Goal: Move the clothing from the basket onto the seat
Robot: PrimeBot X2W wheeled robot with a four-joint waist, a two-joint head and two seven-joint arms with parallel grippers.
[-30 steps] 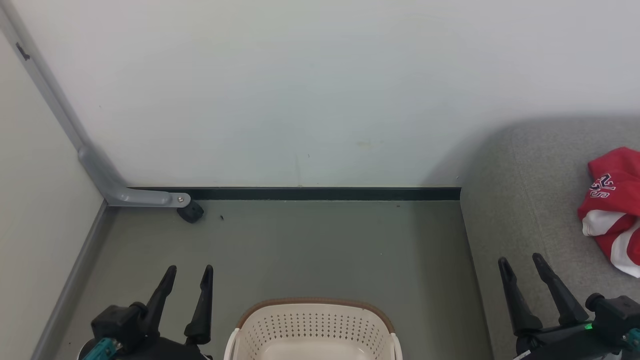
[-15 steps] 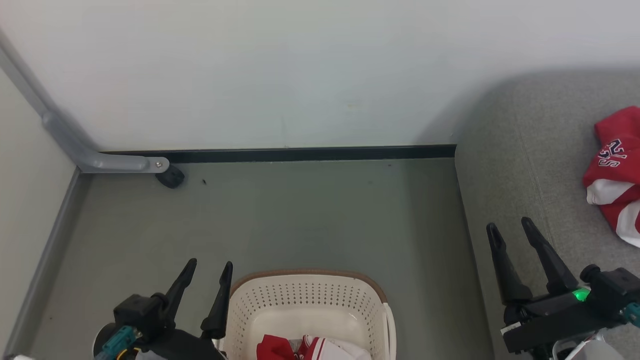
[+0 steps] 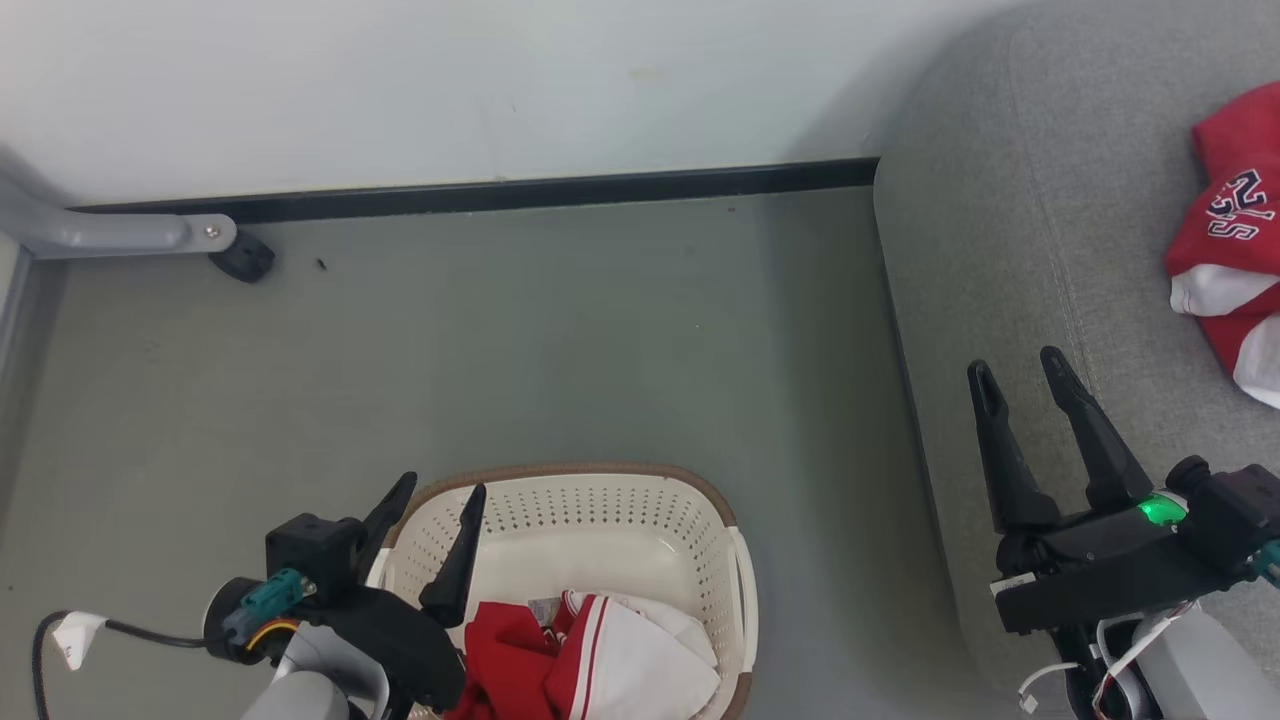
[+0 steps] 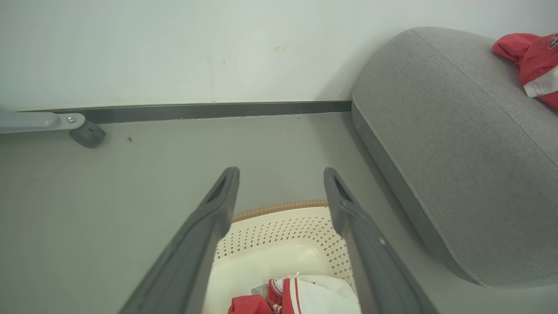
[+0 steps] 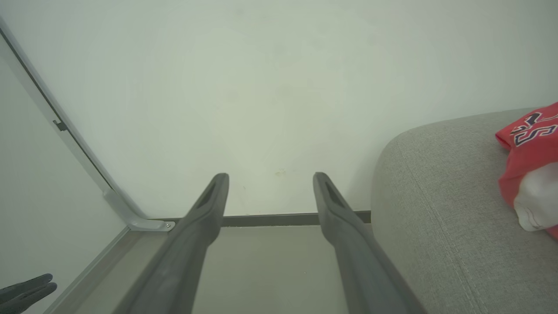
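My left fingers (image 3: 460,550) hang spread and empty over the basket (image 3: 560,470) rim; jerseys (image 3: 600,660) lie bunched at its near end. I'd drop straight in, pinch a thick fold, lift clear of the rim. My right fingers (image 3: 1090,430), spread too, hover over the seat (image 3: 1000,250).

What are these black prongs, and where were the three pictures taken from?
This is a two-armed robot; the prongs are its grippers. The left gripper hangs by the rim of the basket, the right gripper by the grey seat; both are open and hold nothing. The wide picture comes from a camera on its head, looking down; the others come from a camera on each wrist, looking along the fingers. The basket stands on the floor with red-and-white clothing in it; another red jersey lies on the seat.
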